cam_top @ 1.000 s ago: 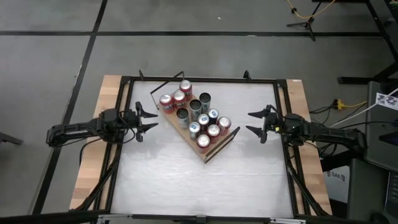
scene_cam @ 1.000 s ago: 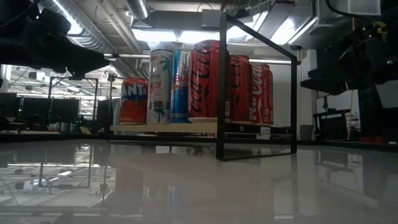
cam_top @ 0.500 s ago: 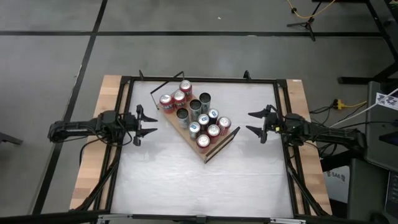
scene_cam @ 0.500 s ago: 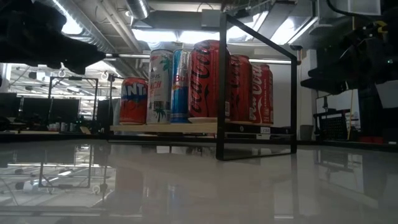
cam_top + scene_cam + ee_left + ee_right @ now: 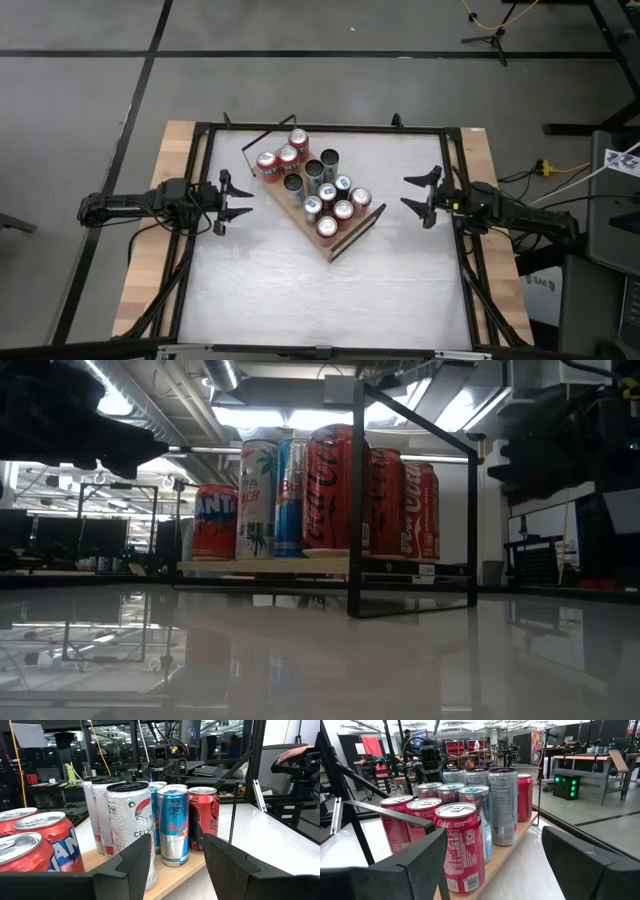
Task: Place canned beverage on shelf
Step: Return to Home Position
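Grippers, 2, released and empty: left gripper (image 5: 250, 199) hangs level at the left edge of the white tabletop (image 5: 300, 300), arm stretched straight; right gripper (image 5: 405, 193) mirrors it at the right edge. Light-brown wooden shelf with black wire rails (image 5: 177, 872) sits diagonal mid-table, well apart from both, packed with red, silver and blue drink cans (image 5: 327, 190). Low view: arms are dark shapes, cut off; rear cans hidden, count unclear.

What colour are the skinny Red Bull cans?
The Red Bull cans are blue and silver, clearest in the left wrist view.
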{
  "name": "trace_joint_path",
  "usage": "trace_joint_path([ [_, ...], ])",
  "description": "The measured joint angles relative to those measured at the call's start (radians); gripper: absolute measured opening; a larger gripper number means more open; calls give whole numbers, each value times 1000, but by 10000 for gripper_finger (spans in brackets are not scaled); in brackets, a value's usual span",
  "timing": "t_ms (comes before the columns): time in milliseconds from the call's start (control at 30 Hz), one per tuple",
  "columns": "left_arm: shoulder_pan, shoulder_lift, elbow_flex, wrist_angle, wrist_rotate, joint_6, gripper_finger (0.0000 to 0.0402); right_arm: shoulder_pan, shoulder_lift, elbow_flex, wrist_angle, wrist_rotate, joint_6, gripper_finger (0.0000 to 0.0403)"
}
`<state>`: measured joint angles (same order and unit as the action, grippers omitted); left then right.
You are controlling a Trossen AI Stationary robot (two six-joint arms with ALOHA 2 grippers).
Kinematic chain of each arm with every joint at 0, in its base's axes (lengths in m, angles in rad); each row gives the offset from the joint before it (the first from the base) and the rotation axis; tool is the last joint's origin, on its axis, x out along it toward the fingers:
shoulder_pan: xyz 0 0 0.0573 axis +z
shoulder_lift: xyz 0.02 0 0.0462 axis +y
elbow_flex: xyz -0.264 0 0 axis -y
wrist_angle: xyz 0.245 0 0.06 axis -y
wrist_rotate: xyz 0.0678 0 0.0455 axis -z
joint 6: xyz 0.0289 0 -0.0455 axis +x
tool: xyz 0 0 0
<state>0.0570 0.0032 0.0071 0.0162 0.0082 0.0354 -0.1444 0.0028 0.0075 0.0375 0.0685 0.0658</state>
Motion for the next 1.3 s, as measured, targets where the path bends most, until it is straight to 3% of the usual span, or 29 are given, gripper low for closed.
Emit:
trace_joint_path([
  [1300, -30, 1, 0, 0, 0, 0, 174, 0, 0, 0, -2, -1, 0, 317],
])
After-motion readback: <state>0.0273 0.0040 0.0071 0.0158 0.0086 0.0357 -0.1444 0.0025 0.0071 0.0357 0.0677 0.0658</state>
